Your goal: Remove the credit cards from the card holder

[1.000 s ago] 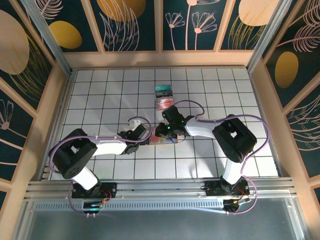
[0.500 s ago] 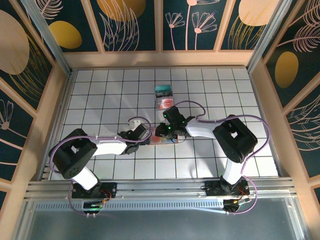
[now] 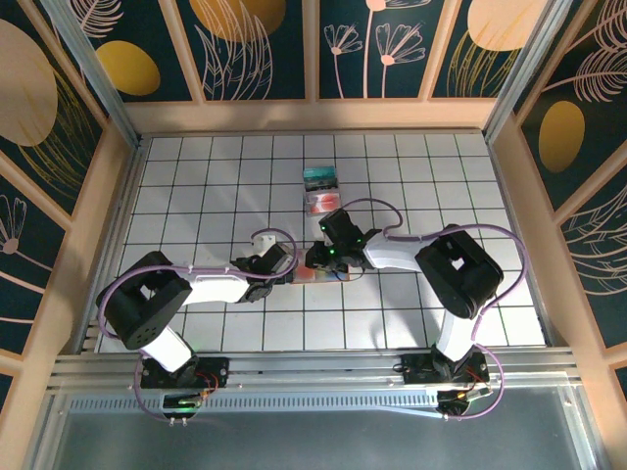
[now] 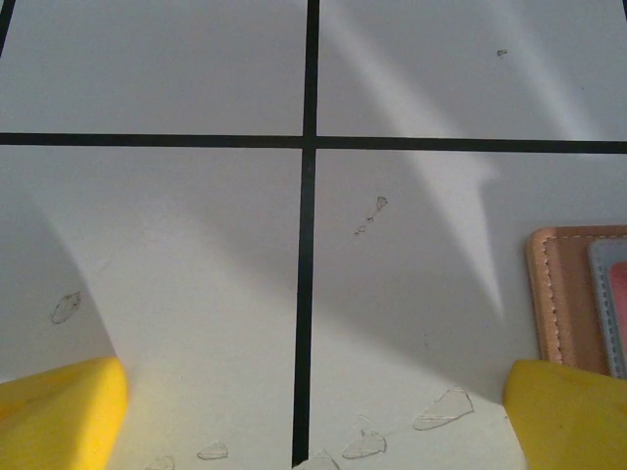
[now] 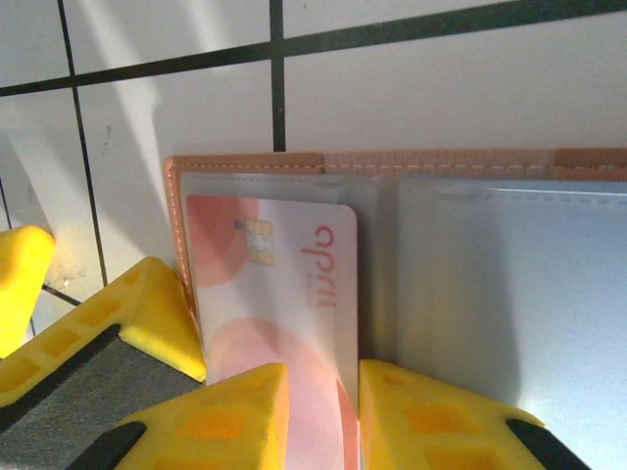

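Observation:
The tan card holder (image 5: 245, 162) lies open on the tiles, its clear pockets facing up. A pale pink-white credit card (image 5: 284, 284) with red circles sticks out of its left pocket. My right gripper (image 5: 323, 377) is part open at that card's near end. My left gripper (image 4: 313, 401) stands wide open, its right finger (image 4: 573, 416) resting on the holder's edge (image 4: 558, 284). From above, both grippers meet at the holder (image 3: 315, 278): left gripper (image 3: 284, 272), right gripper (image 3: 318, 262). Two more credit cards lie loose farther back, one teal (image 3: 319, 177) and one pink-red (image 3: 321, 203).
White gridded tabletop (image 3: 441, 186) with wooden walls (image 3: 519, 196) on three sides. The left gripper's yellow finger (image 5: 162, 313) sits just left of the card. Open tiles lie left, right and near of the holder.

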You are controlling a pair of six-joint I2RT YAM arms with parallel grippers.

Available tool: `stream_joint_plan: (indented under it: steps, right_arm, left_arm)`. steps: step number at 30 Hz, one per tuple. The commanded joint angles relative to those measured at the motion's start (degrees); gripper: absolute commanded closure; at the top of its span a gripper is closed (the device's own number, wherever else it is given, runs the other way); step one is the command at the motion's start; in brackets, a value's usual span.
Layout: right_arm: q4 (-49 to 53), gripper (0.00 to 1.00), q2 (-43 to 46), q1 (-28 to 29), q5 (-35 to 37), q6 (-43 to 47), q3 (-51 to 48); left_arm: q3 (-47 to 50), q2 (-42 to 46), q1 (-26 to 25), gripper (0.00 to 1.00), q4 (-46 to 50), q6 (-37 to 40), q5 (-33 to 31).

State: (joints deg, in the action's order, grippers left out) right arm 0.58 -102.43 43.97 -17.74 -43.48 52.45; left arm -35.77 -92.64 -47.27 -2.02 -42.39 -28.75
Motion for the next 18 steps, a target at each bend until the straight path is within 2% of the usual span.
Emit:
stream_joint_plan:
  steps: [1, 8, 18]
  right_arm:
    - [-6.7, 0.76, 2.7, -0.6, -5.5, -1.2, -2.7]
    - [-15.0, 0.76, 5.8, -2.1, -10.5, -2.6, -5.7]
    - [-16.5, 0.78, 3.7, -3.2, -11.1, -4.1, -6.4]
  left_arm:
    - [1.3, -2.6, -0.2, 0.01, 1.7, -0.6, 1.9]
    - [1.3, -2.8, -0.2, 0.01, 1.8, -0.3, 2.1]
    - [0.9, -2.4, -0.2, 0.01, 2.0, -0.2, 2.3]
